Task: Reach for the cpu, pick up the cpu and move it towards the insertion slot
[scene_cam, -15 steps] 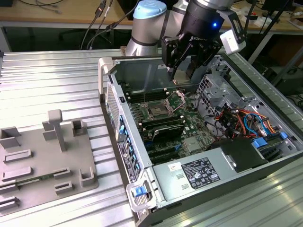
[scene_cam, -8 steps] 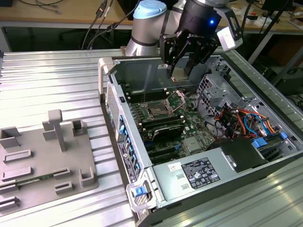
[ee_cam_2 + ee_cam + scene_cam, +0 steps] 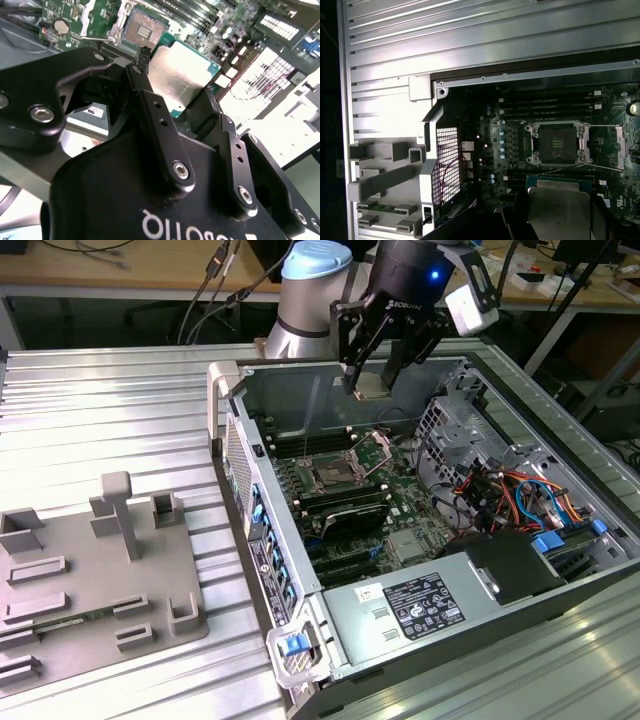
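Observation:
My gripper (image 3: 373, 380) hangs over the far end of the open computer case, shut on the cpu (image 3: 372, 390), a thin silver-topped square with a green edge. In the second wrist view the cpu (image 3: 179, 72) sits between the two black fingers (image 3: 150, 107), held level. The insertion slot (image 3: 330, 477), a dark square socket in a shiny metal frame with its wire levers up, lies on the green board below the gripper and nearer the camera. In both wrist views the insertion slot (image 3: 557, 143) (image 3: 142, 31) lies just beyond the held cpu (image 3: 559, 205).
Long black memory slots (image 3: 345, 508) run beside the socket. A labelled power supply (image 3: 420, 605) and a bundle of cables (image 3: 505, 495) take up the near and right parts of the case. A grey fixture plate (image 3: 100, 570) lies on the ribbed metal table at the exterior view's left.

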### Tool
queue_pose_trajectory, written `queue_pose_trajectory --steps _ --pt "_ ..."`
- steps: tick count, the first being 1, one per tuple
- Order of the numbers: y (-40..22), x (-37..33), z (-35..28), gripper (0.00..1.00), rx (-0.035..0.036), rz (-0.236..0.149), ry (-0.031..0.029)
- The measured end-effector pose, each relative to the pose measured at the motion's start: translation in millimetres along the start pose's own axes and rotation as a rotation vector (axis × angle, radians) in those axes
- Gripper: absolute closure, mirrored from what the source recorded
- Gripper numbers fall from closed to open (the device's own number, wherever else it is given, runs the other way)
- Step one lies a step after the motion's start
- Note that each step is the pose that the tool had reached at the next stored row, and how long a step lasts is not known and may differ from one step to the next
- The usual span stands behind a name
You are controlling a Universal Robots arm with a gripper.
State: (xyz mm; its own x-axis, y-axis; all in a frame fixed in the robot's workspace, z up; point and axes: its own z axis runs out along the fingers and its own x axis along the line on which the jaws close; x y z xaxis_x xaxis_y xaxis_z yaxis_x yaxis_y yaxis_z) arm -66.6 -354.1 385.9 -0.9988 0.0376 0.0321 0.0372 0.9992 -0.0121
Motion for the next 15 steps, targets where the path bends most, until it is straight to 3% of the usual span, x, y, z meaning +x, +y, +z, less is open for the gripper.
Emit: queue_pose_trajectory --steps 7,11,15 --pt "14.6 0.5 0.2 0.45 0.0000 0.002 0.0000" --pt "26.6 0.5 0.2 0.45 0.0001 0.002 0.0000" --pt "27.8 0.5 0.2 0.45 0.0001 0.002 0.0000"
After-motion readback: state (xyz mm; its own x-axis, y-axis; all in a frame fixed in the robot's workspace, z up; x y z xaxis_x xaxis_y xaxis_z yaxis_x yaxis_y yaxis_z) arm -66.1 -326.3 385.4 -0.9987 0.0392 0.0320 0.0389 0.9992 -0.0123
